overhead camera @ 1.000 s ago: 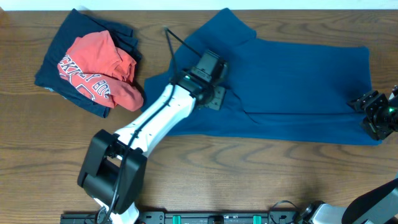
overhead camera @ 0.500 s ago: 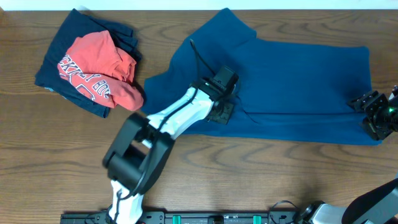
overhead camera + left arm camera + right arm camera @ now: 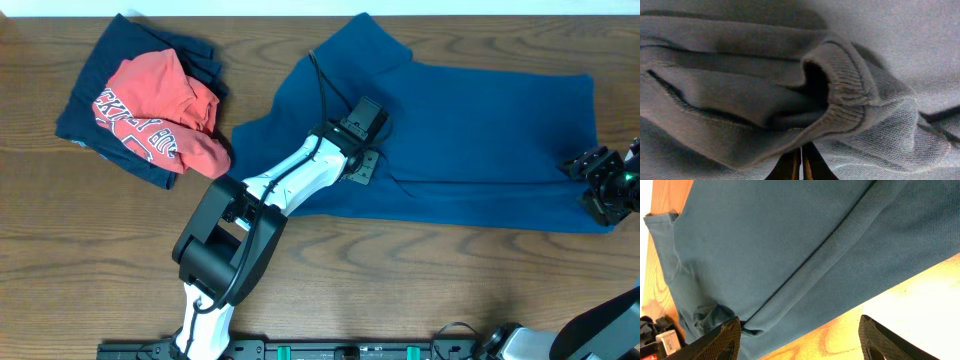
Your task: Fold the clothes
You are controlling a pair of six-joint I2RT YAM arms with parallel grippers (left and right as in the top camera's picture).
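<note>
The blue T-shirt (image 3: 480,130) lies spread across the middle and right of the table. My left gripper (image 3: 361,168) rests on its left part with the fingers shut. In the left wrist view the shut fingers (image 3: 801,162) pinch a bunched fold of the shirt (image 3: 740,95) beside its ribbed collar (image 3: 845,85). My right gripper (image 3: 600,185) is open at the shirt's right hem. In the right wrist view its fingers (image 3: 800,340) straddle the shirt's edge (image 3: 790,255) and bare wood. The red tee (image 3: 150,110) lies crumpled on the navy garment (image 3: 105,70) at the far left.
The wooden table (image 3: 420,280) shows bare along the front. A black cable (image 3: 322,85) arcs above the left wrist. The left arm's base (image 3: 244,349) stands at the front left. A black rail (image 3: 350,350) runs along the front edge.
My left gripper has come down onto the shirt's left part and shut. The right gripper has not moved.
</note>
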